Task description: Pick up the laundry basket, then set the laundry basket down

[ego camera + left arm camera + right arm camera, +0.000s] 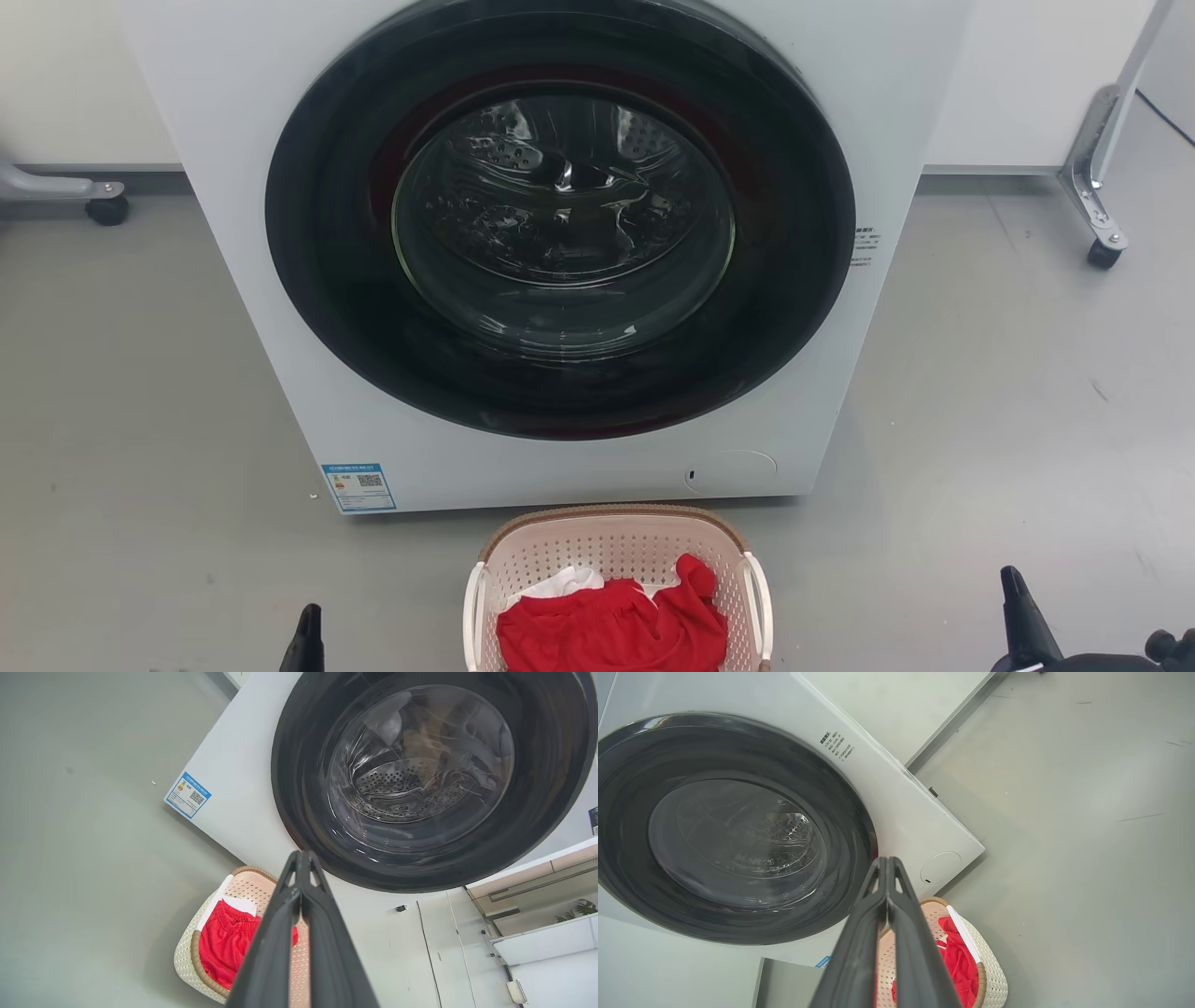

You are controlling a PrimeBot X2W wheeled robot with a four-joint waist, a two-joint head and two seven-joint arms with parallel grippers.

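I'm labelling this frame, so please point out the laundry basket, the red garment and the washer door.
laundry basket [616, 546], head view, on its perforated far wall.
red garment [611, 625], head view, middle of the cloth.
washer door [560, 215], head view, centre of the glass.

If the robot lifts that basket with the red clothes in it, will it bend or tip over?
The laundry basket looks like hard perforated plastic, so it probably keeps its shape. It holds some red cloth and a bit of white cloth, so it is likely light. Lifted by one white handle alone, it might tilt; both handles seem safer.
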